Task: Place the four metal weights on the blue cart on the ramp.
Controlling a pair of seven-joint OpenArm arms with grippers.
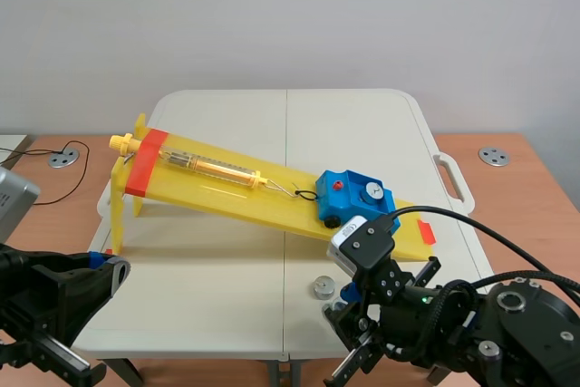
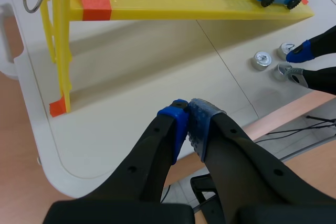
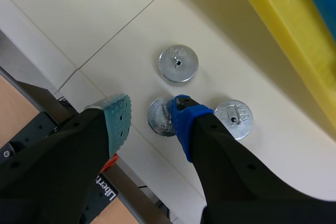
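Metal weights (image 3: 178,63): three are sitting on the table (image 3: 105,24) just beside the ramp's (image 1: 227,183) low end. Right gripper (image 3: 152,119) is straddling the middle weight (image 3: 160,121), fingers spread, nothing clamped. Next move is calling for closing, then lifting to the blue cart (image 1: 353,197) up-ramp. Left gripper (image 2: 189,124) is idling, pinched empty.

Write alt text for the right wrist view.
The open right gripper has a weight between its fingers, lying flat on the table. A second weight lies just ahead of it, a third weight lies beside the blue-padded finger, and the yellow ramp runs beyond them.
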